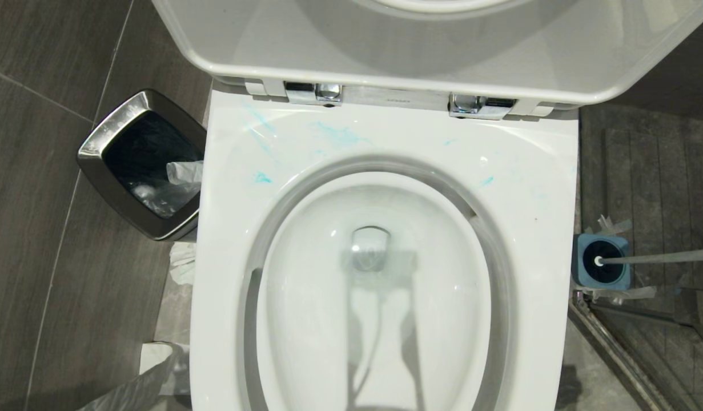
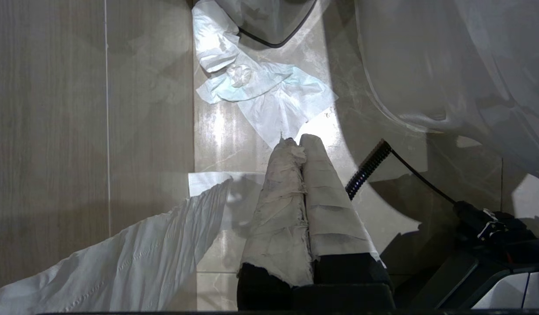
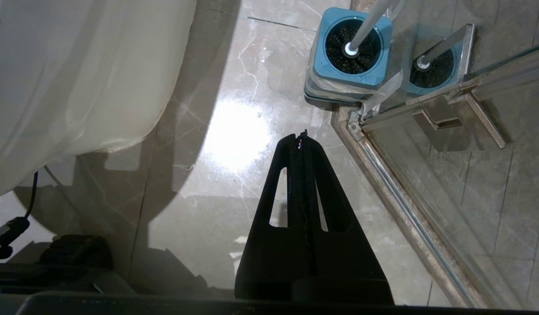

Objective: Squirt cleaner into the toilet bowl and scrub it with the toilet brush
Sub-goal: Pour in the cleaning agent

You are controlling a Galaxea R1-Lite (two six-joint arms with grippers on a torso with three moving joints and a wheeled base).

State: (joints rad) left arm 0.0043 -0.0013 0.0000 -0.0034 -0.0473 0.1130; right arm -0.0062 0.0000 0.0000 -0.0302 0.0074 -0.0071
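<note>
- big white ceramic toilet bowl: turquoise smears on the rim
- squarish blue holder: white-handled toilet brush standing inside
- steel-rimmed bin: crumpled paper
- my left gripper and right gripper: jaws together, empty

— Where are the two arms?

— Neither shows from the head camera. Each wrist camera looks forward and partly down along its own gripper.

— And the left gripper?

— Its fingers, wrapped in whitish material, are pressed together, gripping nothing.

— The right gripper?

— Bare black fingers, likewise closed tip to tip and empty.
</note>
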